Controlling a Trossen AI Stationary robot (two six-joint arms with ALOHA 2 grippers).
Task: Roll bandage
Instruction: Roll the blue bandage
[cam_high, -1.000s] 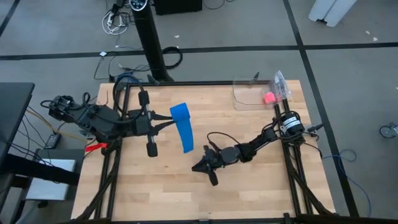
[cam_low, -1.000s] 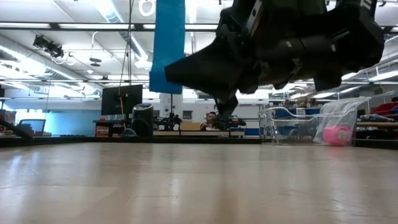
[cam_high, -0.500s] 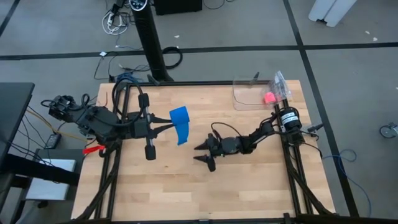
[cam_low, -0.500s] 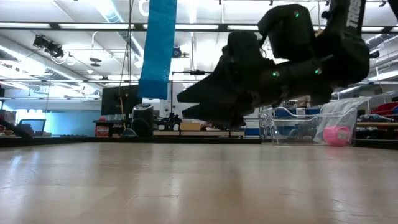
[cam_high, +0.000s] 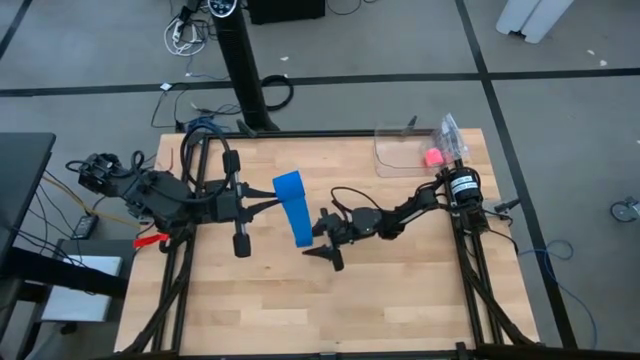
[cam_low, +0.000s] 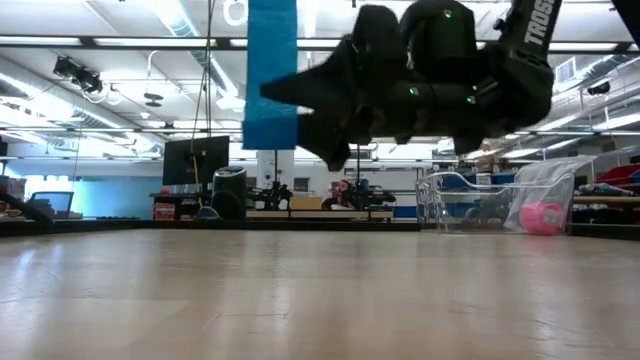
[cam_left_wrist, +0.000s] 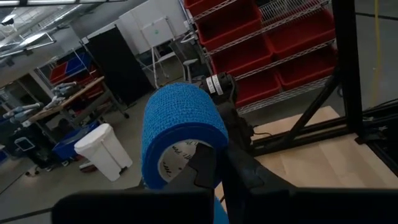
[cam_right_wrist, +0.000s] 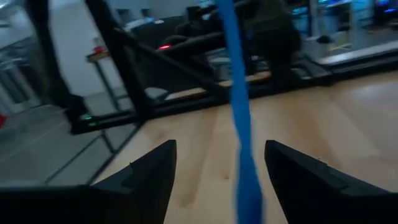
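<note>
Right gripper (cam_high: 314, 238): fingers spread wide, previously near shut; now raised off the bench, nearer the hanging strip. Bandage (cam_high: 293, 206): free strip swung in, now hanging straight again between the fingers.

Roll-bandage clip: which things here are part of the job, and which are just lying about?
In use:
- bandage, coil end clamped in the left gripper, strip hanging down
- right gripper, open beside the hanging strip

Lying about:
- pink ball
- clear container at the table's far right corner
</note>
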